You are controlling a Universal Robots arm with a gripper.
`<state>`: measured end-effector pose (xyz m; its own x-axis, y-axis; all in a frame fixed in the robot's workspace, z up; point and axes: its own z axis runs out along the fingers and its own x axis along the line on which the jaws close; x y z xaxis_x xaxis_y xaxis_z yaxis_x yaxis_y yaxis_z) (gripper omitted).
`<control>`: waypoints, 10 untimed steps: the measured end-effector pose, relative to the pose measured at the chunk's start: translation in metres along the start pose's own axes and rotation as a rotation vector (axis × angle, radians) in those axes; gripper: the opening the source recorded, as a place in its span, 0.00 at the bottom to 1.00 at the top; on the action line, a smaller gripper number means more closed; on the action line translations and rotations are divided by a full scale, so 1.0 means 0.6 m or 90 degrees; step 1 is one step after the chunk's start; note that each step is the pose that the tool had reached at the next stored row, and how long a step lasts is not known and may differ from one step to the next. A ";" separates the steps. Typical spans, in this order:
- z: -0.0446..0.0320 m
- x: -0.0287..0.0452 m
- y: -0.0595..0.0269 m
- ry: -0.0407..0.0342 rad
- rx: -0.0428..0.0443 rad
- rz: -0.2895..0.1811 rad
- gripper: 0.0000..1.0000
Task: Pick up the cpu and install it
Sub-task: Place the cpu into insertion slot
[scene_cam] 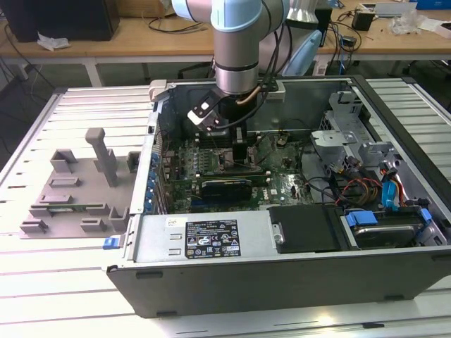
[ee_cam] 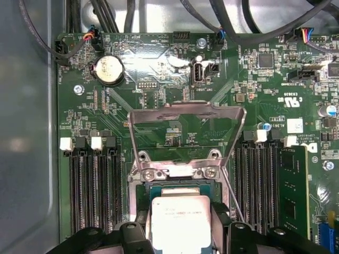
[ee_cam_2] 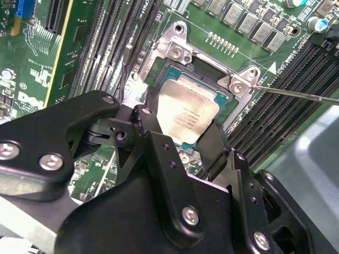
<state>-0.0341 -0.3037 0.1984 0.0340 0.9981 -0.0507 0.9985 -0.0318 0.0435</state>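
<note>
While the arm (scene_cam: 236, 42) reaches down from twelve o'clock in the exterior view, its gripper (scene_cam: 238, 151) sits low inside the open computer case (scene_cam: 282, 282), just above the green motherboard (scene_cam: 282, 186). At nine o'clock from the case, a grey tray (scene_cam: 70, 190) with upright blocks lies on the slatted table (scene_cam: 70, 310), well apart from the gripper. A blue-tabbed drive bay (scene_cam: 370, 222) is at four o'clock from the gripper.

In the second wrist view, the gripper (ee_cam_2: 183, 126) is clamped on the cpu (ee_cam_2: 185, 111), one black finger (ee_cam_2: 151, 119) against each of two opposite edges. The silver-topped chip is tilted slightly and sits directly over the dark socket (ee_cam_2: 180, 74), inside its metal frame with screws at the corners. A thin metal lever (ee_cam_2: 296, 94) runs outward from the frame across the memory slots (ee_cam_2: 275, 111).

In the first wrist view, the cpu (ee_cam: 180, 217) is again between the fingers (ee_cam: 220, 217) of the gripper (ee_cam: 181, 225), covering most of the socket (ee_cam: 175, 189). The socket's load plate (ee_cam: 185, 108) stands swung open beyond the chip. Rows of memory slots (ee_cam: 92, 190) flank the socket on both sides, with one memory stick (ee_cam: 294, 190) seated in the far row, and a coin battery (ee_cam: 108, 70) lies near the board's edge.
</note>
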 end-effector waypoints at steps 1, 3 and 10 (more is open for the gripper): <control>0.000 0.000 0.000 0.0009 0.0000 0.000 0.54; 0.000 0.000 0.000 0.0012 0.0000 0.000 0.54; 0.001 0.001 0.000 0.0026 -0.0003 0.000 0.55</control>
<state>-0.0340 -0.3033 0.1979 0.0337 0.9983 -0.0467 0.9985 -0.0316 0.0440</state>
